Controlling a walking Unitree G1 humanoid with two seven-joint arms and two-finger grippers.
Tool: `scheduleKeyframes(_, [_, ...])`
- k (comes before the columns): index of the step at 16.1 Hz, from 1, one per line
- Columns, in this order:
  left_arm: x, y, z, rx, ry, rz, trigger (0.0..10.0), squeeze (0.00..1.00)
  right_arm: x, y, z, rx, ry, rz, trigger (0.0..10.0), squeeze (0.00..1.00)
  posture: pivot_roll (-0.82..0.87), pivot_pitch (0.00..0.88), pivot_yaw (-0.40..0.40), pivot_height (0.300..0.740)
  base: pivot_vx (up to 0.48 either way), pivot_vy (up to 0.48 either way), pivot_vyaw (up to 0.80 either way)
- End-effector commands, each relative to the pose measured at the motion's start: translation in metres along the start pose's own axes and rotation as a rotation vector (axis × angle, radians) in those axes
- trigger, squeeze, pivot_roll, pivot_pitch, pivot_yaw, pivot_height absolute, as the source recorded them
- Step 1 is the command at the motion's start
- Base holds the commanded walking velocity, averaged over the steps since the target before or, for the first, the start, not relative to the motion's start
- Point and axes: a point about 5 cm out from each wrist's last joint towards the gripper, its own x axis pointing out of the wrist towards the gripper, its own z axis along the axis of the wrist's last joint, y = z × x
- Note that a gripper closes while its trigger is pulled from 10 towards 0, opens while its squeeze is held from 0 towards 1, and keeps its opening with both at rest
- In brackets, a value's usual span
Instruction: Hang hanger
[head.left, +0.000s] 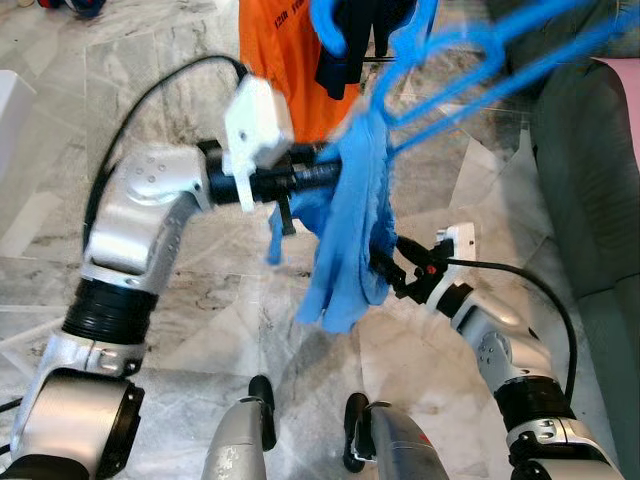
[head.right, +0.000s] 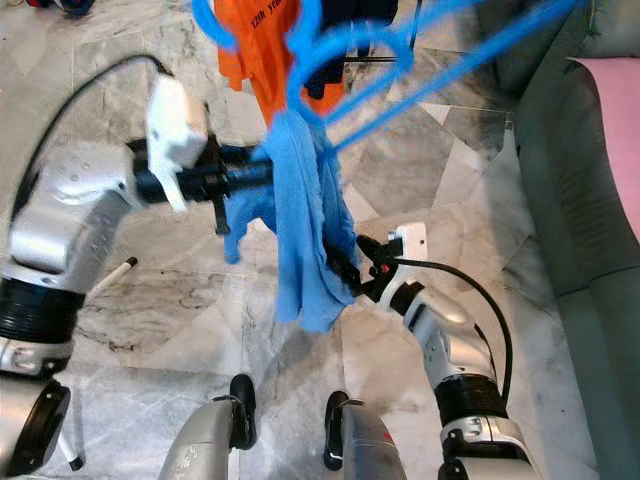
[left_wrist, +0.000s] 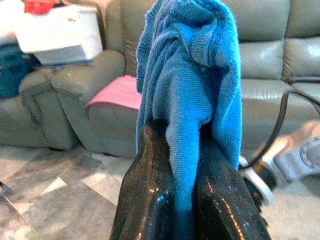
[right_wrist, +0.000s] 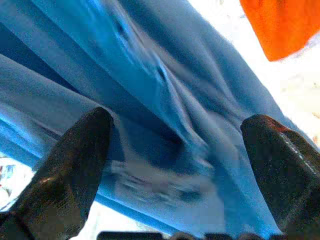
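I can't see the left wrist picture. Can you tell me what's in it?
Two black fingers of the left gripper pinch a blue cloth that stands up between them. Behind is a grey sofa with a pink cushion.

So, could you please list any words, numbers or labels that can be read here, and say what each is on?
Orange shirt: dark print that looks like "12th ye...", partly hidden by the blue hanger and blurred, so uncertain.
Blue cloth, left gripper, right gripper: no text.
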Motion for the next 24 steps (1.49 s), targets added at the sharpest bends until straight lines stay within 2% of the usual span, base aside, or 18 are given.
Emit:
scheduleKeyframes(1, [0.001,0.000,0.017,0.047,-0.044,-0.014,0.0,0.00,-0.002,-0.002,-0.006,0.019,0.004,-0.020,10.0,0.00,0.06,0.343,-0.018,0.740,0.000,0.000,0.00])
scheduleKeyframes(2, [0.001,-0.001,0.020,0.044,-0.055,-0.016,0.0,0.00,-0.002,-0.004,-0.006,0.023,0.002,-0.028,9.7,0.00,0.06,0.342,-0.018,0.740,0.000,0.000,0.00])
scheduleKeyframes(3, [0.000,-0.001,0.021,0.046,-0.059,-0.015,0.0,0.00,-0.002,-0.005,-0.006,0.026,0.001,-0.034,4.0,0.00,0.06,0.342,-0.018,0.740,0.000,0.000,0.00])
scheduleKeyframes(4, [-0.001,0.000,0.023,0.047,-0.061,-0.012,0.0,0.00,-0.003,-0.008,-0.006,0.031,-0.002,-0.049,0.3,0.00,0.06,0.341,-0.019,0.740,0.000,0.000,0.00])
scheduleKeyframes(5, [-0.002,0.002,0.027,0.043,-0.074,-0.007,0.0,0.00,-0.004,-0.010,-0.007,0.038,-0.007,-0.062,0.0,0.00,0.06,0.339,-0.018,0.740,0.000,0.000,0.00])
scheduleKeyframes(8, [-0.002,0.003,0.037,0.040,-0.106,-0.004,0.0,0.00,-0.005,-0.015,-0.007,0.059,-0.020,-0.096,0.0,0.00,0.06,0.340,-0.019,0.740,0.000,0.000,0.00])
scheduleKeyframes(24, [0.000,0.001,0.038,0.032,-0.111,-0.003,0.0,0.00,-0.010,-0.028,-0.005,0.099,-0.063,-0.169,0.0,0.00,0.07,0.337,-0.015,0.740,0.000,0.000,0.00])
